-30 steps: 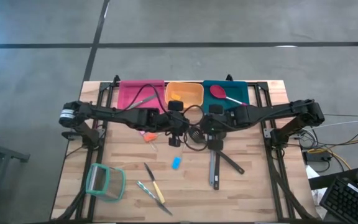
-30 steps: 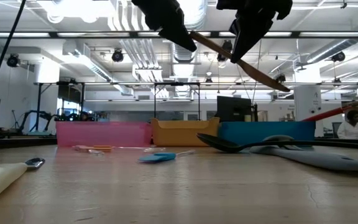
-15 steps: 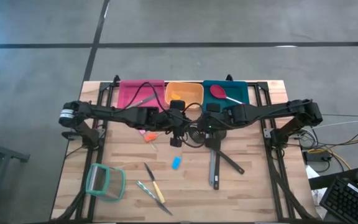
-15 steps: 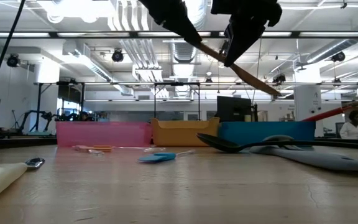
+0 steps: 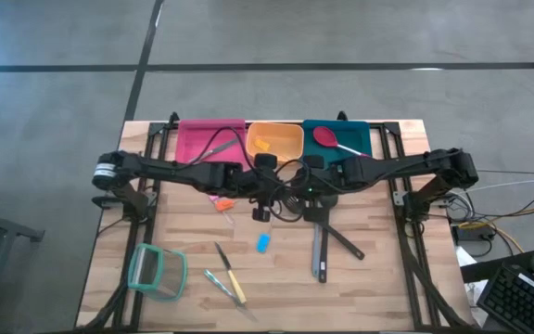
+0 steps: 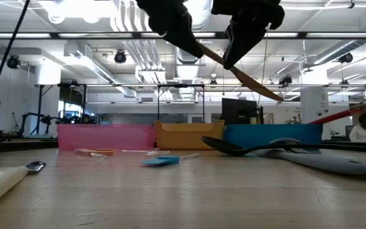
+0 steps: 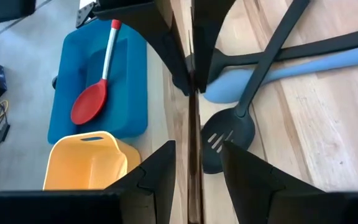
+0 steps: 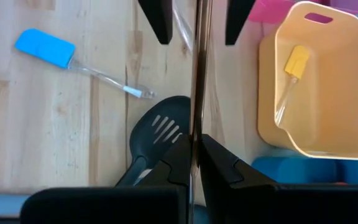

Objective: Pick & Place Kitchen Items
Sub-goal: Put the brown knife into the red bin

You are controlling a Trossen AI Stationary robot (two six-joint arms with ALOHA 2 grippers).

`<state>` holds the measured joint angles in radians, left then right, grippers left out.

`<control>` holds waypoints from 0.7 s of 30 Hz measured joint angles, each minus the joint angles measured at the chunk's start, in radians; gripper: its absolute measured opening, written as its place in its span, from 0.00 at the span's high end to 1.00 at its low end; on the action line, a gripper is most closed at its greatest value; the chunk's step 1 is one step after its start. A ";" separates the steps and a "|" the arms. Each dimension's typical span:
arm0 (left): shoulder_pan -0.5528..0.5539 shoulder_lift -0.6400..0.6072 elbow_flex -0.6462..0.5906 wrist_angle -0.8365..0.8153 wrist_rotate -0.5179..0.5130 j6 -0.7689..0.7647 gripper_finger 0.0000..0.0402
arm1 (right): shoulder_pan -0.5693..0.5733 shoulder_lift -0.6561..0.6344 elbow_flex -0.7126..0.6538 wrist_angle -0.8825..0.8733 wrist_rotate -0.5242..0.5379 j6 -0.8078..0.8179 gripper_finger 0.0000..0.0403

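**Wooden utensil hanging between two grippers, only one of them gripping**

Wooden utensil (image 6: 246, 77) is riding high above the table (image 5: 369, 278), slanting down toward the right arm's side, well clear of everything lying on the boards.

The right gripper (image 8: 194, 149) is pinching it, with both fingers pressed tight against the thin shaft. The left gripper (image 7: 197, 146) is standing around the same shaft with its jaws apart, a clear gap showing on each side, so it is carrying nothing.

To my eye that is where the trouble is waiting. If the right jaws are loosened before the left ones are closing, the utensil is going to drop straight onto the black slotted spatula (image 7: 229, 134) and the pale blue spatula (image 7: 272, 71) lying crossed beneath, and may scatter them. The pinch is also sitting on a narrow edge, so the long free end could be swinging the shaft round in the grip and knocking a left finger as it closes.

Both arms are reaching in level from opposite sides of the table and meeting nose to nose over the middle, just in front of the orange bin (image 8: 316, 93). Wrists are turned so the fingers are facing each other along the shaft.
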<state>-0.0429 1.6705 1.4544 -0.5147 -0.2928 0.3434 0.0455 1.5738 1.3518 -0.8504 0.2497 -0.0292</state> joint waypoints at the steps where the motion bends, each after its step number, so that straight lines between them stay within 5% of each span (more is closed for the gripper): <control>1: 0.000 0.002 0.000 0.001 0.000 0.001 0.67 | 0.000 0.000 0.000 0.000 -0.002 0.000 0.97; 13: 0.000 0.002 0.000 0.016 -0.001 0.022 0.68 | -0.007 0.000 0.000 0.001 -0.015 0.000 0.97; 21: 0.001 0.002 0.007 0.017 -0.007 0.051 0.94 | -0.013 0.000 0.000 0.001 -0.016 -0.001 0.97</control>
<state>-0.0422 1.6722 1.4612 -0.4980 -0.3003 0.3940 0.0326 1.5738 1.3518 -0.8491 0.2341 -0.0298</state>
